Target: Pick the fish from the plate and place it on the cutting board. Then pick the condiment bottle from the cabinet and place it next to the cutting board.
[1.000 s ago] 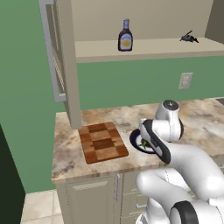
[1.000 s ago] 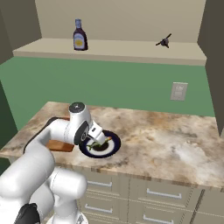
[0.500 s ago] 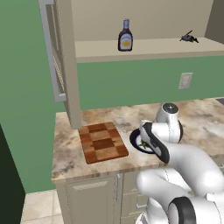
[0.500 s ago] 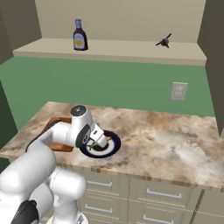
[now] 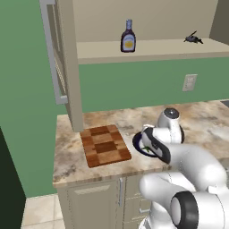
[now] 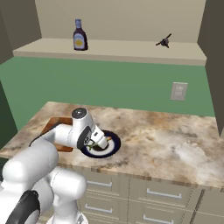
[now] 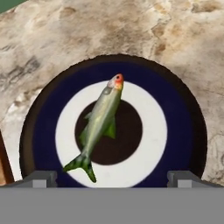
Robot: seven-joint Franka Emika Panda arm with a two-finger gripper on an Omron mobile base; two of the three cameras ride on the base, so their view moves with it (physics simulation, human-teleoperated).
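Observation:
The green fish [image 7: 101, 120] lies slantwise across the dark centre of the navy-rimmed plate [image 7: 175, 109], its red-tipped head toward the upper right of the hand view. My gripper [image 7: 113, 178] hovers open just above the plate, one fingertip [image 7: 39, 177] on each side and nothing between them. On the counter the plate [image 6: 114, 145] sits just right of the checkered cutting board [image 5: 105, 145], with my hand [image 6: 97, 141] over it. The condiment bottle [image 5: 128, 36] stands upright on the shelf of the cabinet [image 5: 147, 47].
A small dark spiky object [image 5: 193, 39] lies at the right end of the shelf. The cabinet door [image 5: 56, 53] stands open to the left, above the board. A wall outlet [image 5: 190, 82] is behind the counter. The marble counter [image 6: 175, 144] stretches right of the plate.
My hand has dropped slightly toward the plate. The fish, board and bottle have not moved.

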